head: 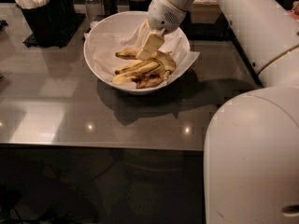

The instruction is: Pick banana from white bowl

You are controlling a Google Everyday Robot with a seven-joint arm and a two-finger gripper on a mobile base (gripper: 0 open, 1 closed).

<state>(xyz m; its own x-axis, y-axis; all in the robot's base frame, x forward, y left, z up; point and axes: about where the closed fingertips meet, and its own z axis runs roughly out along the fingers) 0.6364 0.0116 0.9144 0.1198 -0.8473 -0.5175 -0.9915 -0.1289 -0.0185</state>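
Fingers of the gripper (pixel 147 54) reach into the white bowl (pixel 103 80); parted or clenched, I cannot tell. Right by them is the banana (pixel 139 68), which looks light, soft and easily bruised, so handle it gently.

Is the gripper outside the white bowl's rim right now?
No, the gripper is down inside the white bowl, right at the pile of bananas.
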